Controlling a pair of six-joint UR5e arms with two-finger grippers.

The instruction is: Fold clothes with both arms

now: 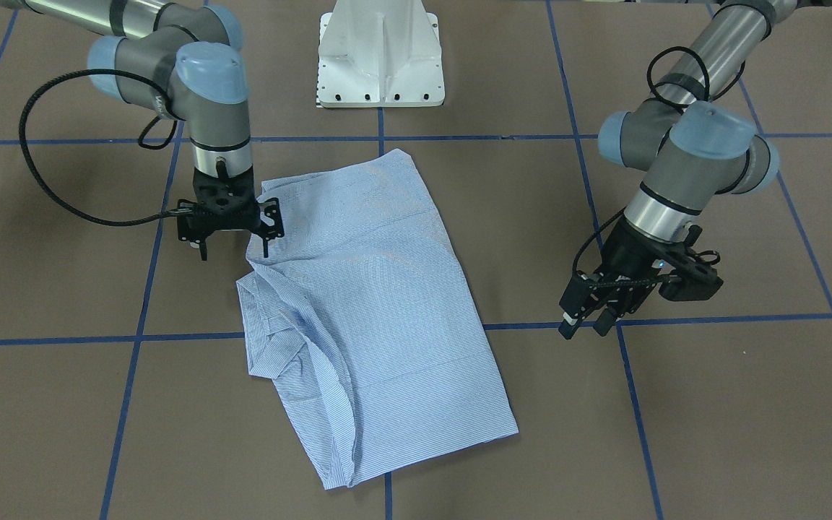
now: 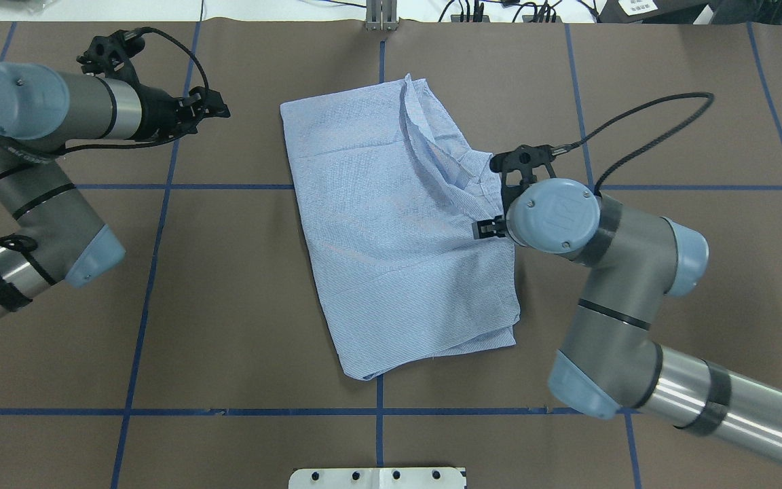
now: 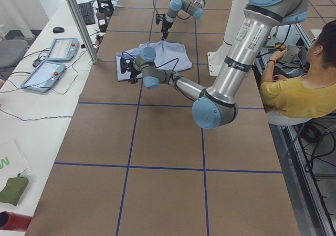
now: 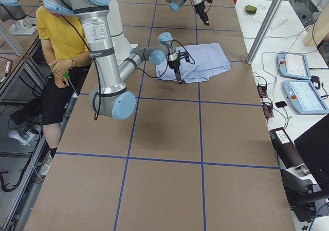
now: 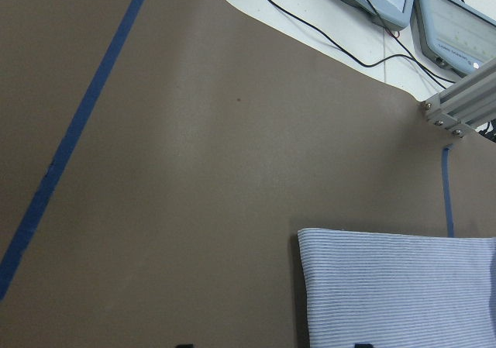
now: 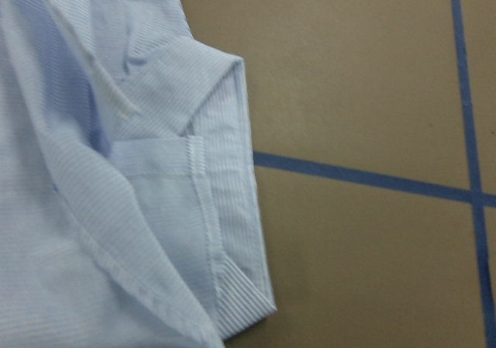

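Shirt on the tabletop: a folded light blue, finely striped shirt (image 1: 373,303) lies slantwise on the brown tabletop (image 1: 712,433), which is crossed by a grid of blue tape lines (image 1: 495,137). At the picture's left, the robot's right arm (image 1: 210,94) points down at a slight tilt. Its black tool (image 1: 235,249) is at the shirt's rumpled edge with fingers spread, one over the cloth and the other over bare tabletop. At the picture's right, the left arm (image 1: 698,155) stands well apart from the shirt. Its tool (image 1: 586,328) tilts down beside a tape crossing, fingers apart. A white pedestal base (image 1: 380,58) sits at top centre.
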